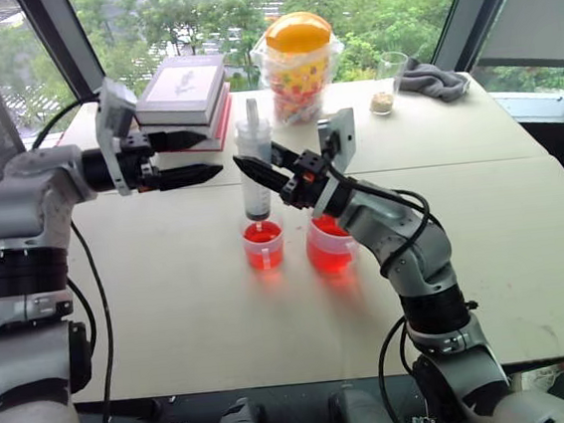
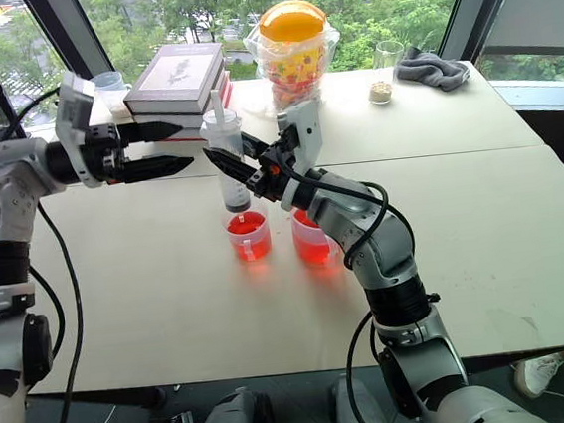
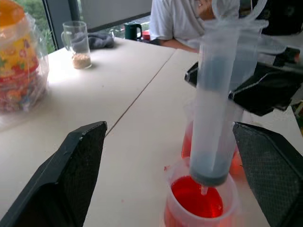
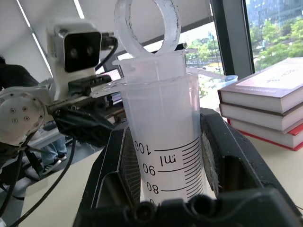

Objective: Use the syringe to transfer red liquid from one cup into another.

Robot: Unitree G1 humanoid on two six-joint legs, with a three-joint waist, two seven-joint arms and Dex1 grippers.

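Syringe, large, clear plastic with a white plunger, is standing upright over the narrower clear plastic cup of red liquid, the right gripper clamping its barrel; the left gripper is hanging spread wide beside it, holding nothing

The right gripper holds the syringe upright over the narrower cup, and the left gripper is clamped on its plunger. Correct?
Not quite. The left gripper is open and clear of the syringe, as the left eye view shows. The right gripper does hold it upright over the narrower cup.
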